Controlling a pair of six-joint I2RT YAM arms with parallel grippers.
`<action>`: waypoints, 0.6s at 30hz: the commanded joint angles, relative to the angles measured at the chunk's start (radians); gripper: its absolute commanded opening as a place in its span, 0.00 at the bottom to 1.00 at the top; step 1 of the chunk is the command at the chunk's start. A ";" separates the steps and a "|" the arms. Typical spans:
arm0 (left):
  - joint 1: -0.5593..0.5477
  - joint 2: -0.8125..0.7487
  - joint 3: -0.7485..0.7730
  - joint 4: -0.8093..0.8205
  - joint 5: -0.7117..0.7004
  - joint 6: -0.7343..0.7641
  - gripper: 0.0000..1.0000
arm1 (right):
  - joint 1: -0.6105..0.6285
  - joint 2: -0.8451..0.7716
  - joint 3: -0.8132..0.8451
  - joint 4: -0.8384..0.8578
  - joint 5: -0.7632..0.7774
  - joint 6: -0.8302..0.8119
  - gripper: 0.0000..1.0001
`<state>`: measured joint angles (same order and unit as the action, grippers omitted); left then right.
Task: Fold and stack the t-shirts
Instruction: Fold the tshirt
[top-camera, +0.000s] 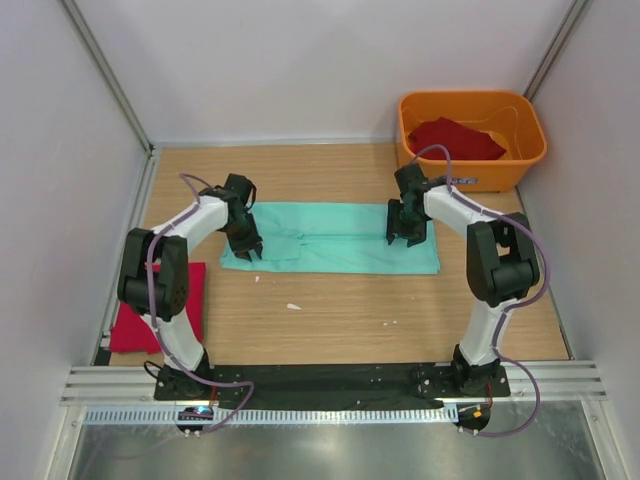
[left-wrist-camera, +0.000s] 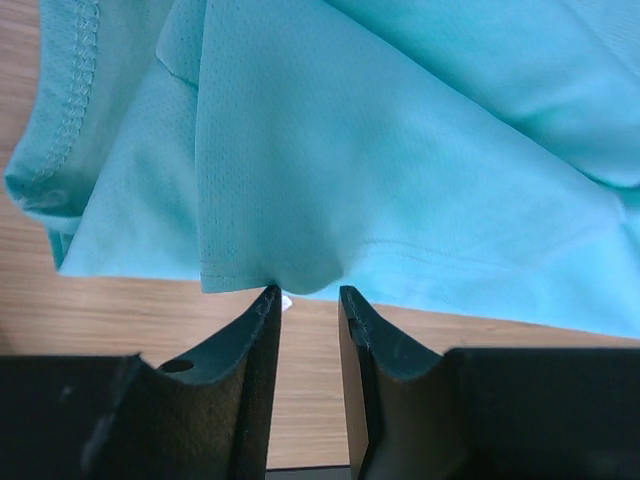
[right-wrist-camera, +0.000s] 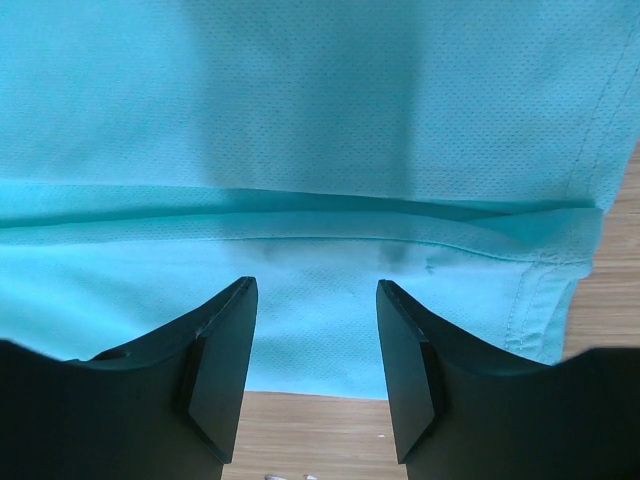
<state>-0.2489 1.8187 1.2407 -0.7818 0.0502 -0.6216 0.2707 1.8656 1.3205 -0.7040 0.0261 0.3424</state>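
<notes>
A pale wooden table (top-camera: 350, 320) is enclosed by plain white walls (top-camera: 300, 60), and slanted aluminium posts (top-camera: 105, 70) are seen at the back corners. A black base plate (top-camera: 330, 378) is fixed along the near edge, and a sheet of dull metal (top-camera: 330, 450) is seen below it.

The mint-green t-shirt (top-camera: 340, 238) is laid flat at the middle of the table, folded into a long strip running left to right. A red t-shirt (top-camera: 455, 138) is bunched inside the orange tub (top-camera: 530, 150) at the far right corner. Another red shirt (top-camera: 196, 295) is spread at the table's left edge, partly hidden by the left arm. A small white scrap (top-camera: 293, 306) is seen on the bare wood near the strip.

The left gripper (left-wrist-camera: 305, 295) is held at the strip's left end. Its fingers are parted only narrowly, with their tips at the near hem and wood visible through the gap. The right gripper (right-wrist-camera: 315, 290) is lowered over the right end, just inside the stitched hem. Its fingers are set wider apart, and nothing is held between them.
</notes>
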 joint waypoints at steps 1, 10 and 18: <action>0.006 -0.104 0.029 -0.028 0.022 0.005 0.31 | -0.005 0.017 0.014 0.009 -0.008 0.000 0.57; 0.117 0.008 0.043 -0.007 -0.035 0.051 0.29 | -0.005 0.036 0.016 0.018 -0.011 0.003 0.57; 0.140 0.168 0.068 0.015 -0.073 0.100 0.25 | -0.005 0.032 -0.013 0.012 -0.008 -0.005 0.57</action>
<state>-0.1081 1.9289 1.3102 -0.8047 0.0235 -0.5564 0.2661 1.9083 1.3140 -0.7017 0.0158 0.3428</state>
